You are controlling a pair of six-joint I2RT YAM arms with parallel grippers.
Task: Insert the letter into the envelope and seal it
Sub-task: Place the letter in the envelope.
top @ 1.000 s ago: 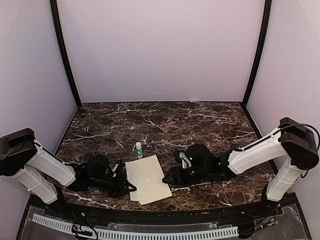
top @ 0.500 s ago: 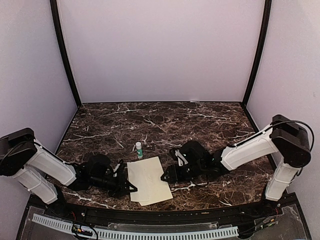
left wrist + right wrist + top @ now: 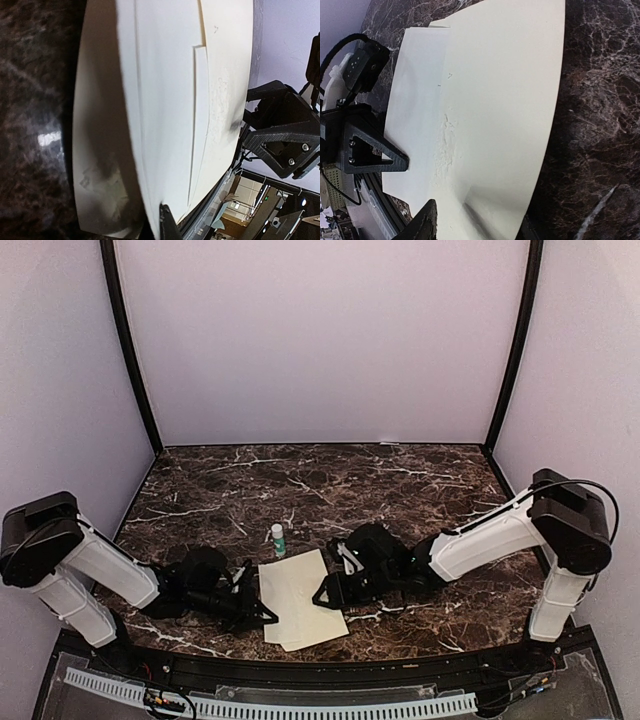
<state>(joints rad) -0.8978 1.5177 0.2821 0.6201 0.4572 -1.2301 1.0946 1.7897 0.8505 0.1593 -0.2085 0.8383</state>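
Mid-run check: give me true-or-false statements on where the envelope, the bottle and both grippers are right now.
The envelope lies on the near half of the table. True.
The left gripper is at its left edge, the right gripper at its right edge. True.
The small bottle lies tipped over on the envelope. False: it stands upright behind the paper.
Only one paper layer shows. False: a second layer sticks out beneath the envelope.
The right gripper hangs high above the table. False: it is low, at the paper's edge.
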